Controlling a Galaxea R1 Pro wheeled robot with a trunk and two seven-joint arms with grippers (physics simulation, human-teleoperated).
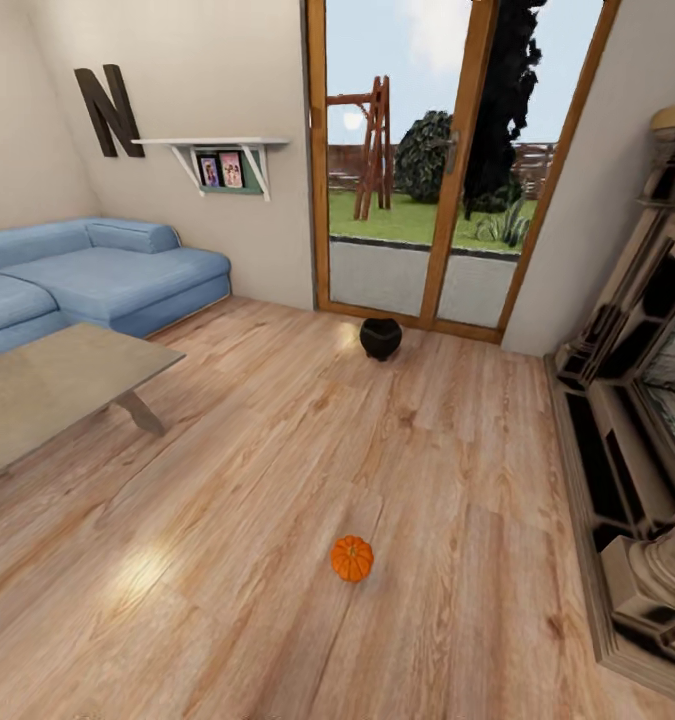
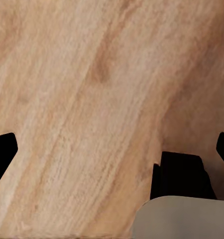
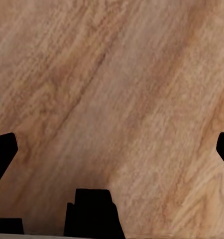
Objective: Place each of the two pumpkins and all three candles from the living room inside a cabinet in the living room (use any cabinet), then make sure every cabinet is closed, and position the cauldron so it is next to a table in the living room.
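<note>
On the wooden plank floor (image 1: 227,560) ahead I see one ribbed orange pumpkin (image 1: 352,558); left claw (image 2: 112,149) and right claw (image 3: 112,149) both spread wide, empty.

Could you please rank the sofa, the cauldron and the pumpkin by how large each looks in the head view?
1. Blue sofa, largest by far, though cut off at the picture's edge.
2 and 3. Black cauldron and orange pumpkin look about alike; the pumpkin lies nearer the camera, so I would not rank them.
</note>
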